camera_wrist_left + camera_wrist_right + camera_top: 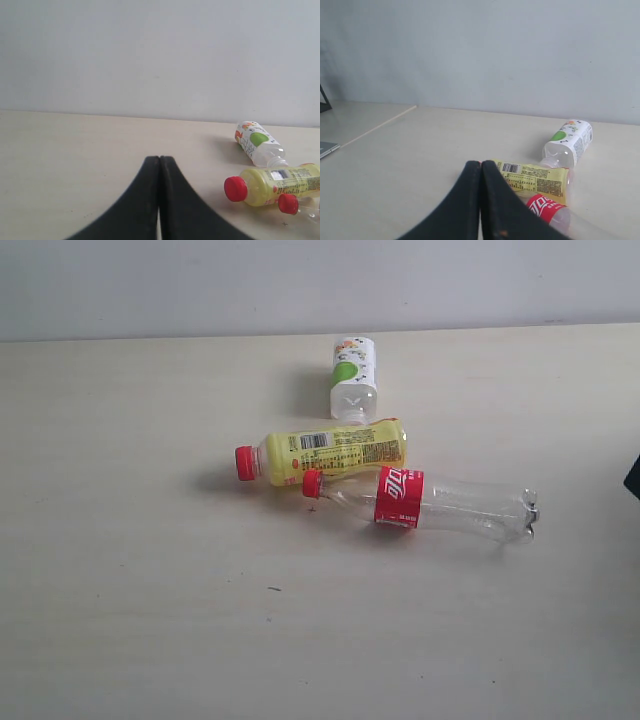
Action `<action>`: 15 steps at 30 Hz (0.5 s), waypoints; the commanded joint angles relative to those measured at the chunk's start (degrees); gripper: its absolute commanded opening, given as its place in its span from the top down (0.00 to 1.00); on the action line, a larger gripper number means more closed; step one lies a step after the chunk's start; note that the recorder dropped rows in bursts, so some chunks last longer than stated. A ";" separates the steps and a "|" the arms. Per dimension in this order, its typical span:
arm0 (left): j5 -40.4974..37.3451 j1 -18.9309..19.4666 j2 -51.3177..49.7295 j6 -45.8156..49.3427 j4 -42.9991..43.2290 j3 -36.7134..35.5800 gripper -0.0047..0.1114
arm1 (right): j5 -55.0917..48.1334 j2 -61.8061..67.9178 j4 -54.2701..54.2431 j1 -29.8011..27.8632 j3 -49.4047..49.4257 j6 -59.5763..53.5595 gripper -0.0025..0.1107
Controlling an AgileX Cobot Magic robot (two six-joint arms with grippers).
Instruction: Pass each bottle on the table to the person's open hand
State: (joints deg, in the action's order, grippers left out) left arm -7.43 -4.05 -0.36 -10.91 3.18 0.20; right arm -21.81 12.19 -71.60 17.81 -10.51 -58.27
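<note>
Three bottles lie on the pale table (pixel 140 540). A green-and-white labelled one (pixel 353 377) is farthest back. In front of it is the yellow bottle (pixel 335 451) with its red cap pointing left. The clear slim bottle with the red label (pixel 420 501) lies nearest, touching the yellow one. The left wrist view shows the green-and-white bottle (pixel 257 142) and the yellow bottle (pixel 272 185) off to one side of my shut, empty left gripper (pixel 159 159). My right gripper (pixel 481 163) is shut and empty, just short of the yellow bottle (pixel 535 179) and the clear bottle (pixel 547 209). No hand or second green-and-white bottle is in view.
A pale wall (pixel 300 280) runs behind the table's far edge. A dark shape (pixel 634 478) pokes in at the right edge of the exterior view. In the right wrist view the table's side edge (pixel 380 124) shows, with a grey object (pixel 326 148) beyond it.
</note>
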 commanded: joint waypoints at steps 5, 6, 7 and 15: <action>0.05 0.07 0.36 0.07 -0.45 -0.20 0.96 | -0.30 -0.02 -0.46 0.12 0.41 -0.81 0.98; 0.05 0.07 0.36 0.07 -0.45 -0.20 0.96 | -0.30 -0.02 -0.46 0.12 0.41 -0.81 0.98; 0.05 0.07 0.36 0.07 -0.45 -0.20 0.96 | -0.30 -0.02 -0.46 0.12 0.41 -0.93 0.98; 0.05 0.07 0.36 0.07 -0.45 -0.20 0.96 | -0.56 -0.02 -1.30 0.12 0.41 -2.05 0.98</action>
State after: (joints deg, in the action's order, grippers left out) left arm -7.43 -4.05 -0.36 -10.91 3.18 0.20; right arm -22.15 12.19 -72.54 17.81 -10.51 -59.66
